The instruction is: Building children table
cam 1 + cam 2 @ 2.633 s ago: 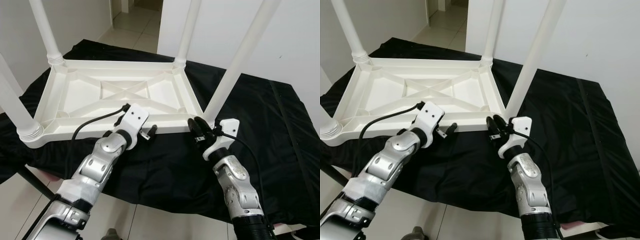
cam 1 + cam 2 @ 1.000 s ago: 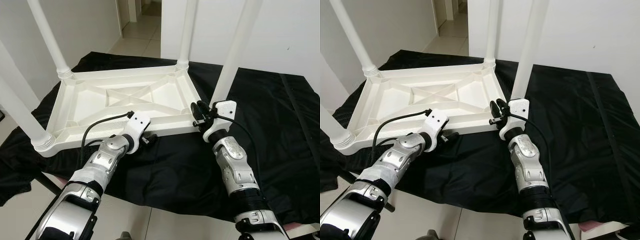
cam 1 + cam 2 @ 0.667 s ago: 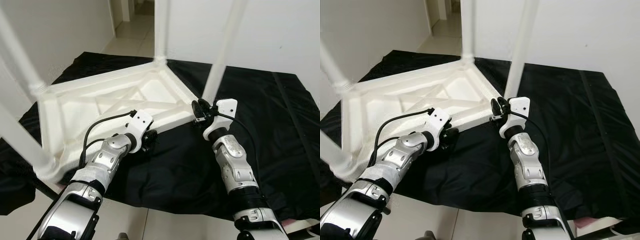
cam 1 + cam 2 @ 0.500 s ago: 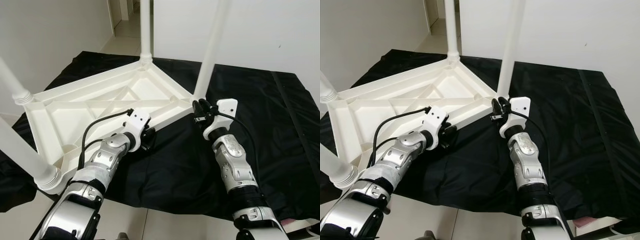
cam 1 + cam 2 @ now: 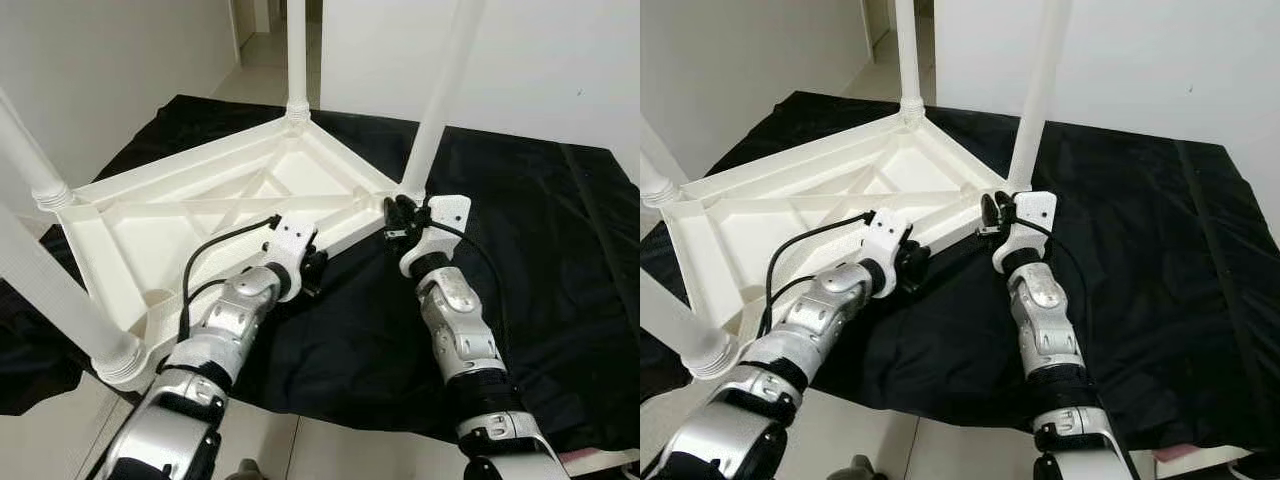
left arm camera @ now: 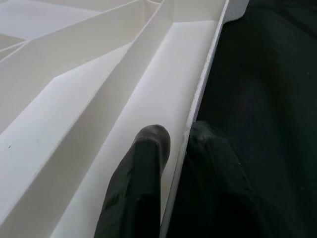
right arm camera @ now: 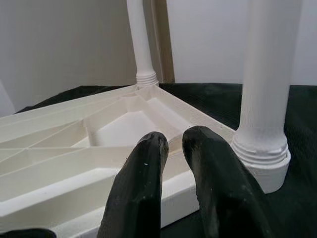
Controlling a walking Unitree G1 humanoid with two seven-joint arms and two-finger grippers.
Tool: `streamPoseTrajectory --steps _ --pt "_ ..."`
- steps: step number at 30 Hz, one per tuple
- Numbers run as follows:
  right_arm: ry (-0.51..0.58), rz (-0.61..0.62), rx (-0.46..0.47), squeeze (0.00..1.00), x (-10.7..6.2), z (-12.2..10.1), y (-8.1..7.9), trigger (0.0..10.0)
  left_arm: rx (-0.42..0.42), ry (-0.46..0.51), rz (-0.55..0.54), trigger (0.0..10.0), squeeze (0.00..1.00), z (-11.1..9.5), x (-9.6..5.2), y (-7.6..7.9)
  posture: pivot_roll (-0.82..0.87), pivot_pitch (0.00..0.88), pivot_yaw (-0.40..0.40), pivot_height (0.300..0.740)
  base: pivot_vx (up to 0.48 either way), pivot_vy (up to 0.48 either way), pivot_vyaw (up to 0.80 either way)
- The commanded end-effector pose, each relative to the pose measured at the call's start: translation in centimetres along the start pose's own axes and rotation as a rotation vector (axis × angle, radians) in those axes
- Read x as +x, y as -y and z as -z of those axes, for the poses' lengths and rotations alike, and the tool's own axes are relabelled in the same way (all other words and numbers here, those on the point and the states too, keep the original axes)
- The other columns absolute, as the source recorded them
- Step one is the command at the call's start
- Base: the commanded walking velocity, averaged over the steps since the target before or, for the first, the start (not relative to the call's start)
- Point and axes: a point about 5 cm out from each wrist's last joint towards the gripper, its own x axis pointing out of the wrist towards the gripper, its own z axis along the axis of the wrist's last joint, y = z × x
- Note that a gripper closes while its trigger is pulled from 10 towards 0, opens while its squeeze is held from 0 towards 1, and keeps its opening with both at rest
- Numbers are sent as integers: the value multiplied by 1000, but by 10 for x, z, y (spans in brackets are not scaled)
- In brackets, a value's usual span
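Table (image 5: 200,215): white plastic, upside down on a black cloth (image 5: 560,250) over the tabletop, four legs (image 5: 440,95) pointing up, one corner overhanging the near edge. Left hand (image 5: 312,268): closed on the near rim, one finger (image 6: 141,173) inside the frame, the other outside. Right hand (image 5: 396,215): at the corner beside a leg socket; fingers (image 7: 143,193) close together above the rim, grip on it cannot be told. Risk, judged: the thin rim could slip from the pinch, or the cloth drag and bunch, letting the overhanging table tip off the edge.
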Motion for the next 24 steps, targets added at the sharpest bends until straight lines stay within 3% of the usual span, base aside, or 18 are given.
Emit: streamPoseTrajectory --steps 1,7,17,18,20,21,24 --pt "-3 5 -6 0 -2 2 0 10000 6 61 -66 10000 0 -13 -1 -5 99 0 4 740 0 0 0" --pt "-2 5 -7 0 -3 2 0 10000 76 48 -20 10000 0 -7 -3 3 98 0 4 740 0 0 0" --pt "-3 1 -4 0 -4 2 -2 10000 81 47 -7 10000 0 -6 -4 4 99 0 3 740 0 0 0" --pt "-3 1 -4 0 -4 2 -3 10000 77 45 -7 10000 157 -6 -4 5 99 0 3 740 0 0 0" --pt "-4 -1 -4 0 -5 3 -3 10000 88 39 -7 10000 145 -5 -5 5 100 0 5 740 0 0 0" --pt "-3 -3 -2 0 -5 3 -4 10000 106 31 -3 10000 0 -4 -6 6 99 0 8 740 0 0 0" --pt "-2 -4 1 0 -5 3 -4 10000 156 8 -3 10000 0 2 -8 4 99 0 8 740 0 0 0"
